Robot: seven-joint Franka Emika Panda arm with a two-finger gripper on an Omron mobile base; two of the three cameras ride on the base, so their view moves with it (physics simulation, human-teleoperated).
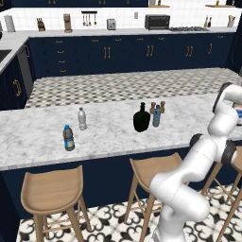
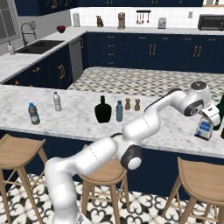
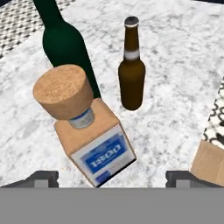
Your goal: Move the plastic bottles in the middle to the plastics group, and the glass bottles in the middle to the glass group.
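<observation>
Beneath the claw (image 3: pixel 111 177), the marble counter (image 3: pixel 175 65) spreads out. Just beyond the claw stand a tall dark green bottle (image 3: pixel 65 43) and a brown bottle (image 3: pixel 131 74), seen from the hand. The cork-capped square bottle (image 3: pixel 94 144) sits beyond the spread, released jaws. Far from the claw, the right base camera shows a black bulbous bottle (image 2: pixel 103 110) beside a slim blue bottle (image 2: pixel 119 111).

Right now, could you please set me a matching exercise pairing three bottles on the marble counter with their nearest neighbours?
1. square cork-stoppered glass bottle with blue label
2. slim blue translucent plastic bottle
3. clear white-capped plastic bottle

a. beside the squat black bulbous glass bottle
b. near the clear blue-capped plastic bottle
c. next to the tall dark green glass bottle

Pairs: 1-c, 2-a, 3-b.
</observation>
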